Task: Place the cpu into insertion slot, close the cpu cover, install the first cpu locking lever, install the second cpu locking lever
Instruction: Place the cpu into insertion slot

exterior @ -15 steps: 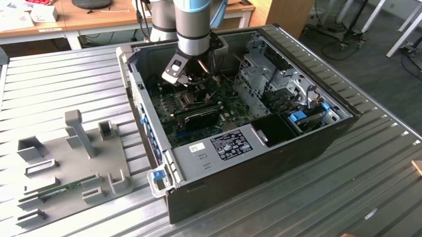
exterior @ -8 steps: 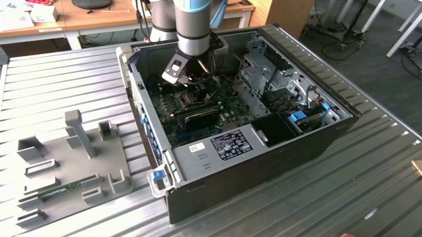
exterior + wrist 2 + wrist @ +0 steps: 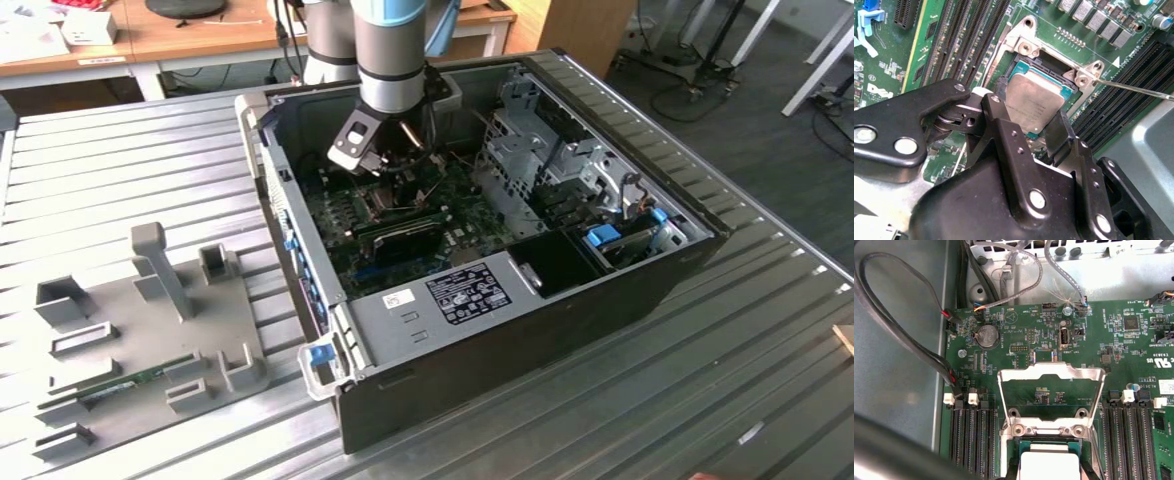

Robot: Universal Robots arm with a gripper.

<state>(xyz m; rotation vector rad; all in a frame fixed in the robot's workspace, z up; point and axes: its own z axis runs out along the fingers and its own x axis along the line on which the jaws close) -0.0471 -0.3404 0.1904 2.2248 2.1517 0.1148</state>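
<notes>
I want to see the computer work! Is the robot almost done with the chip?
Well along; nothing is finished yet. The gripper holds the cpu at the insertion slot; whether it's seated is unclear. The cpu cover stands open, and a locking lever sticks out unlatched.

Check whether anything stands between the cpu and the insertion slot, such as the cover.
Nothing visible does. The cpu cover stands swung up, clear of the insertion slot, and the cpu, held by the gripper, lies directly over the slot's opening.
</notes>
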